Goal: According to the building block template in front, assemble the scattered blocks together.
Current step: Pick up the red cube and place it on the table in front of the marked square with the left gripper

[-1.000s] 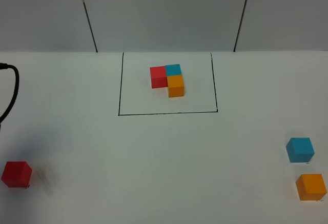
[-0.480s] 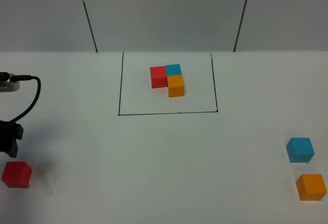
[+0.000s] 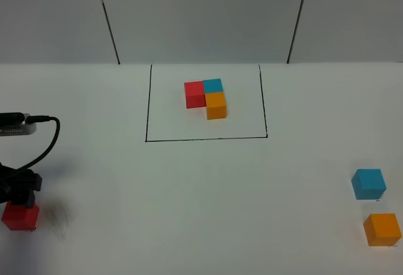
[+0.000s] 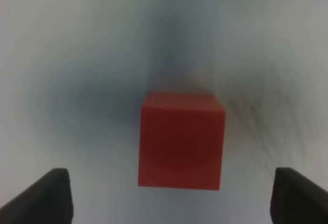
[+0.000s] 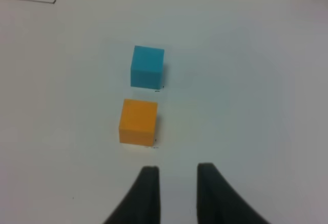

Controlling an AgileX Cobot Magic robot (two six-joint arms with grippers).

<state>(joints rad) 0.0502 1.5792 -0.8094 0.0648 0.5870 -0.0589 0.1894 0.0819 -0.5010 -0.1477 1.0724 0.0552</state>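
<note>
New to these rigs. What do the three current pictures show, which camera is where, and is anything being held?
This is a two-armed robot at a white table. The wide picture comes from a camera mounted high, off the arms; the other two come from cameras on each wrist. Inside a drawn black rectangle sits the building block template: red, teal-blue and orange cubes joined in an L. Three loose cubes lie outside it: the red cube on the left, the teal-blue cube and orange cube on the right. The left gripper hangs open at the red cube, not closed on it. The right gripper is partly open and empty, short of the orange cube.
</note>
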